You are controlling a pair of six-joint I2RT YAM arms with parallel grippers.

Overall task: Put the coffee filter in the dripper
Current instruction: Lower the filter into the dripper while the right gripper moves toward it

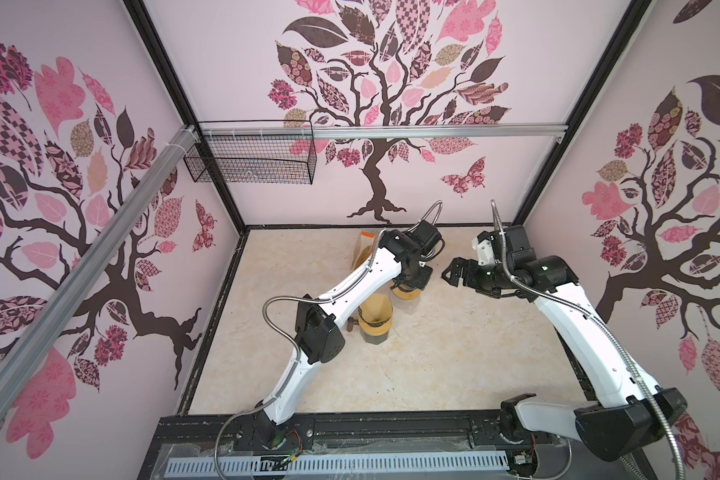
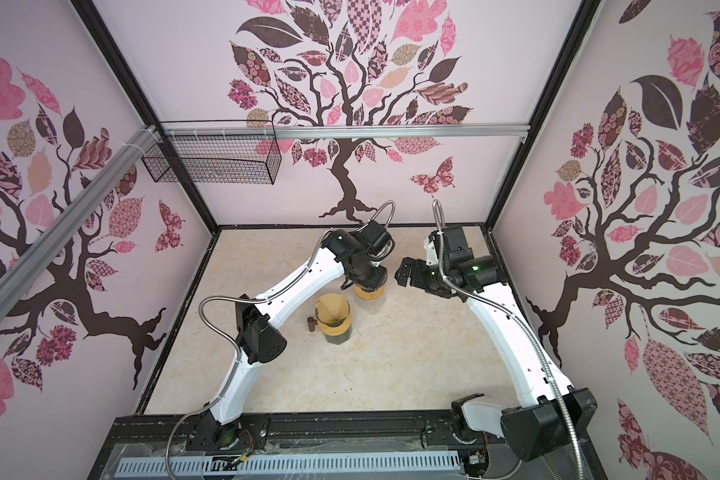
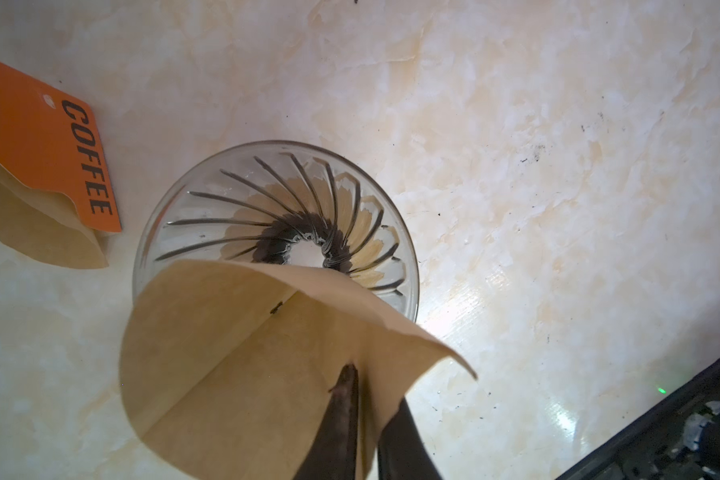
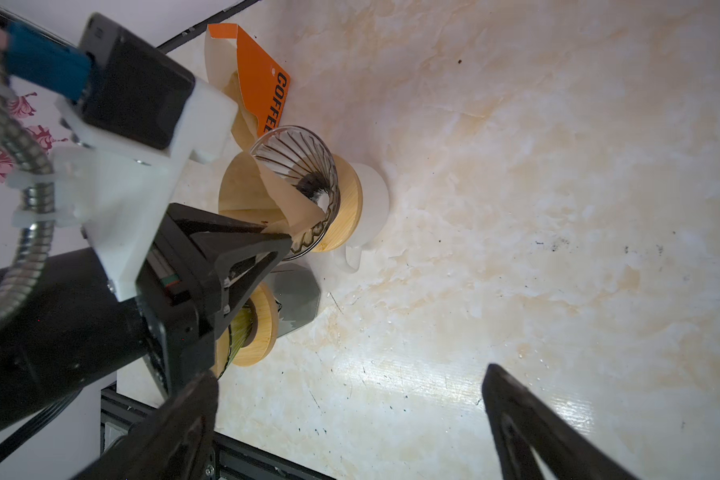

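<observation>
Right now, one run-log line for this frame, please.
left gripper: pinching coffee filter rim | coffee filter: tilted at dripper mouth, not seated | right gripper: open, empty

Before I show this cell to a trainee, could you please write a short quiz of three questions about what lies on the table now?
1. True or false: the right gripper holds the brown paper coffee filter.
2. Choose: the orange card pack beside the clear ribbed glass dripper reads A) TEA, B) COFFEE, C) SUGAR.
3. Fill in: the filter's edge lies between the fingers of the ____ gripper.

Key: 1 false, its jaws stand wide and empty. 2 B. 3 left gripper.
</observation>
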